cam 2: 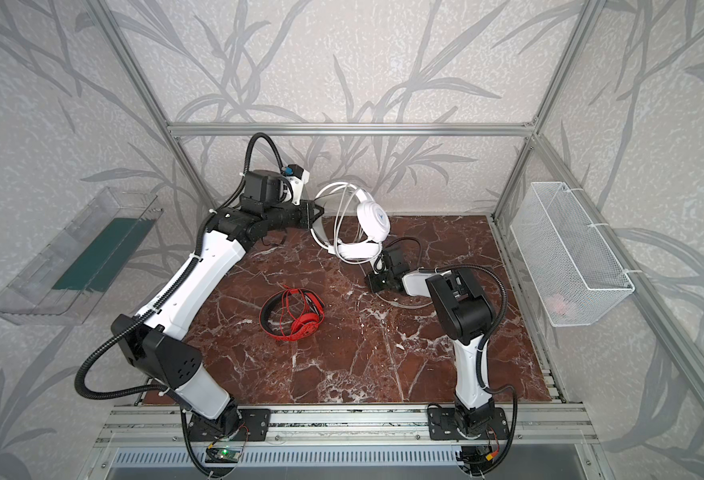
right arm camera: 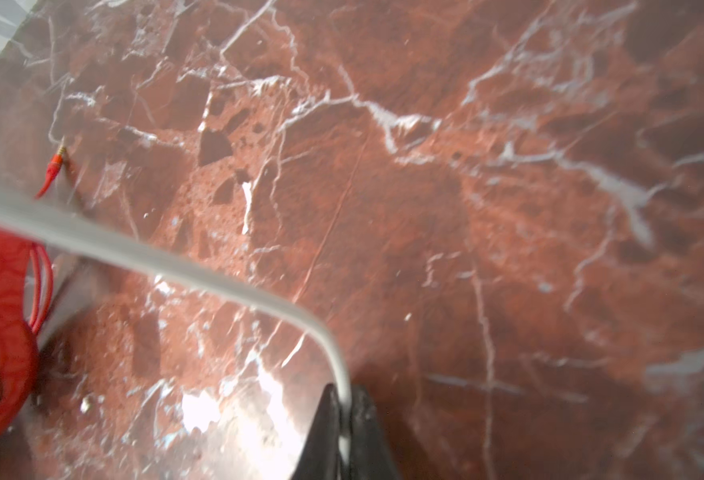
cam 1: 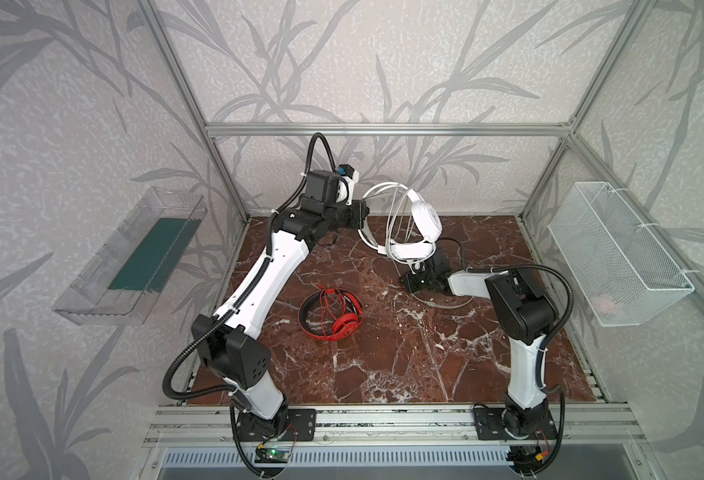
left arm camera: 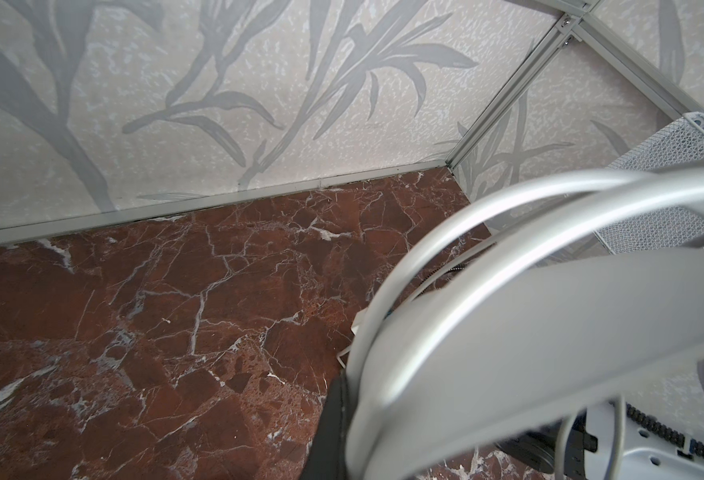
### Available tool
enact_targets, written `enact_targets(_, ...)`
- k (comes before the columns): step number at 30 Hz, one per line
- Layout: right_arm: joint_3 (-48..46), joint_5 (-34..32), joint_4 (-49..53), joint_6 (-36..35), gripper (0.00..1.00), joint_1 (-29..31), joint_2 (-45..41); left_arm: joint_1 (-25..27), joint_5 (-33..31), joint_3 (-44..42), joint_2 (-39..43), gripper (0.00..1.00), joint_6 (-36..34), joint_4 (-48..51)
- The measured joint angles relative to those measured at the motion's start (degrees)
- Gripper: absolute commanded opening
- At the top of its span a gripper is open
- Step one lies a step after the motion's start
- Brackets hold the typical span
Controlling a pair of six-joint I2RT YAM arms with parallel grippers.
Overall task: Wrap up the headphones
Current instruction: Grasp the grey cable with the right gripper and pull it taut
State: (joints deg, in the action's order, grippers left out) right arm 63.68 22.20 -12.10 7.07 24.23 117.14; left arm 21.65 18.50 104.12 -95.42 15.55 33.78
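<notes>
Jaws of right gripper [right arm camera: 344, 399] pinched on cable [right arm camera: 175, 268] of white headphones [cam 1: 425, 220]; headband [left arm camera: 528, 332] apparently clamped in left gripper [cam 1: 362, 216], aloft over table [cam 1: 383, 353] rear. Keep taut, loop evenly round band. Red headphones [cam 1: 342, 324] flat mid-table.

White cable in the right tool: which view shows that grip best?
Right wrist view: the white cable runs between the right tool's shut fingers, close up. In both top views the tool is small, the cable thin, the grip unclear. Left wrist view misses the grip, showing the white headphones' band.
</notes>
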Motion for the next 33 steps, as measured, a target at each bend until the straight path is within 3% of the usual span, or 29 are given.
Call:
enact_targets(14, -12.92, 6.67, -3.28, 0.83, 0.0, 0.96, -8.74, -0.76, -6.91, -0.02, -0.02, 0.0, 1.57, -0.04)
enact_targets(33, -18.49, 10.45, 9.46, -11.47, 0.0, 11.3, -34.05, -1.2, -23.06, -3.19, -1.84, 0.0, 6.58, -1.25)
